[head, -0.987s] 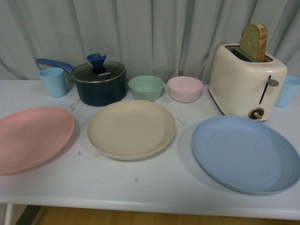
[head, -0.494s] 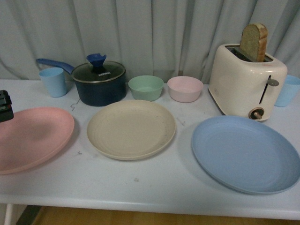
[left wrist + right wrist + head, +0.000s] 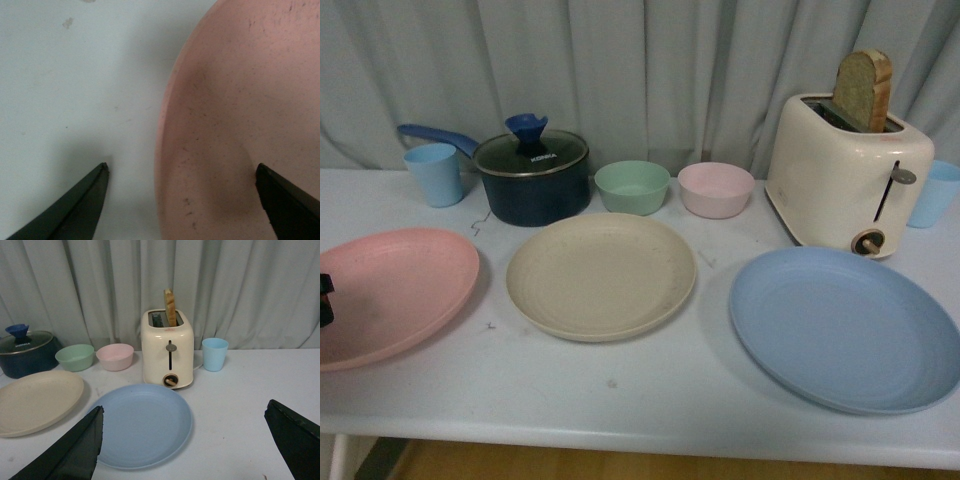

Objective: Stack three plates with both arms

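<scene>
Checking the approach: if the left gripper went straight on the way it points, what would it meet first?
Likely the pink plate, at its rim: the left gripper is open astride it, one fingertip over the table. Depth unclear.

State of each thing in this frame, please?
pink plate: flat on table, unstacked
beige plate: flat, unstacked
blue plate: flat, unstacked
left gripper: open, fingers either side of pink plate's rim
right gripper: open, holding nothing
pot: lid on
toaster: bread slice sticking up
green bowl: empty
</scene>
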`<state>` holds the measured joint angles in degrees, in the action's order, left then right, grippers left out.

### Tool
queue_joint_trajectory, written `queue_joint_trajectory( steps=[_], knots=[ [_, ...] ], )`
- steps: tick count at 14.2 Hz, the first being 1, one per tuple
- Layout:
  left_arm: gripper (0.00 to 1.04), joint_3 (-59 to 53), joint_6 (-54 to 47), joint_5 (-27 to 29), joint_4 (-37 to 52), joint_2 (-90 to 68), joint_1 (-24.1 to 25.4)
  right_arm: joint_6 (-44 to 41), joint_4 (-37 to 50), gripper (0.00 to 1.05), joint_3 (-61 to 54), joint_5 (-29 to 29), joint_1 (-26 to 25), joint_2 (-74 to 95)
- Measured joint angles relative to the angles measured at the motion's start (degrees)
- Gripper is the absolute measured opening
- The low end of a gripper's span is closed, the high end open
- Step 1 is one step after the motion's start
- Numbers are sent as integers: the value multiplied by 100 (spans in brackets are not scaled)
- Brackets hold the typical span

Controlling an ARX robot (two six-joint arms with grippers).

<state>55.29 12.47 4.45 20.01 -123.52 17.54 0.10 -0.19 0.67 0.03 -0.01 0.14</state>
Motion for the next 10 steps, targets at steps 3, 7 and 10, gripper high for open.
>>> queue_joint_trajectory(
  steps=[3, 7, 10],
  knots=[
    [42, 179, 77, 70, -79, 0, -173, 0, -2, 98, 0, -2, 0, 0],
    [3, 238, 273, -114, -238, 181, -76, 0, -2, 98, 0, 0, 0, 0],
    [3, 446, 87, -81, -778, 678, 269, 2, 0, 98, 0, 0, 0, 0]
  ],
)
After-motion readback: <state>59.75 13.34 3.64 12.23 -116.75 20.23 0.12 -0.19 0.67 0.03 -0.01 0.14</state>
